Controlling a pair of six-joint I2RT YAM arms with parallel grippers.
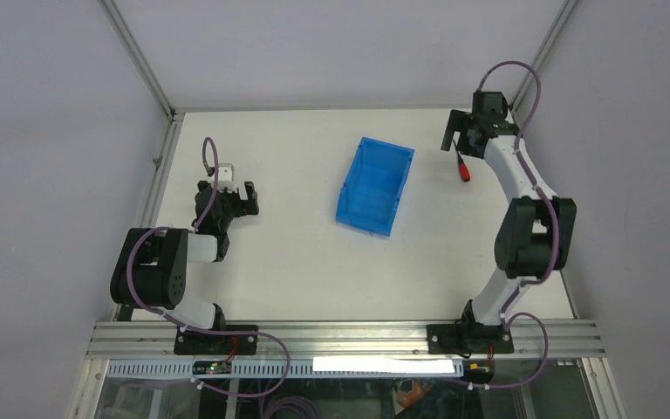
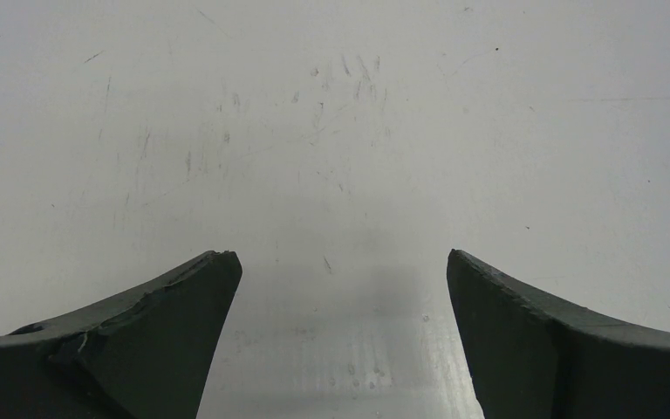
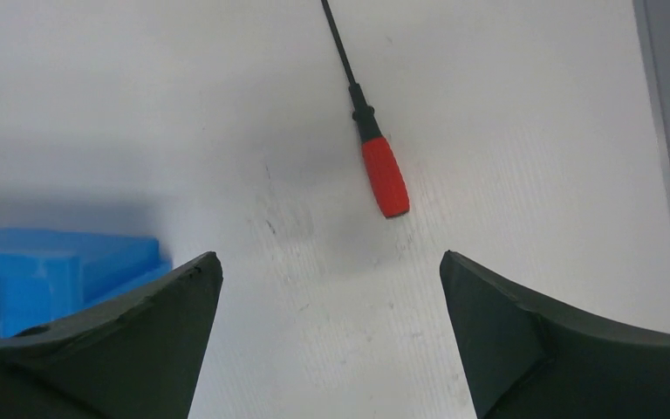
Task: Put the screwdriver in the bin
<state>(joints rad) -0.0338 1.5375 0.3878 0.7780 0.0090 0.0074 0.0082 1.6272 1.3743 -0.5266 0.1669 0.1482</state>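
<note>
At the left of the table (image 1: 297,262), the left gripper (image 1: 246,199) has its fingers apart; its wrist view shows only scratched surface; the bin (image 1: 375,185) stands mid-table; right of it lies the screwdriver (image 3: 384,175), shaft clear only from the wrist; the right gripper (image 3: 330,262) gapes wide just beside it.

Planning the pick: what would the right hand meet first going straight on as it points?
Probably the screwdriver, its red handle lying ahead of the open right hand; depth is unclear, so maybe the table first.

High rear overview; close downward wrist views; screwdriver (image 1: 463,170) in two
</note>
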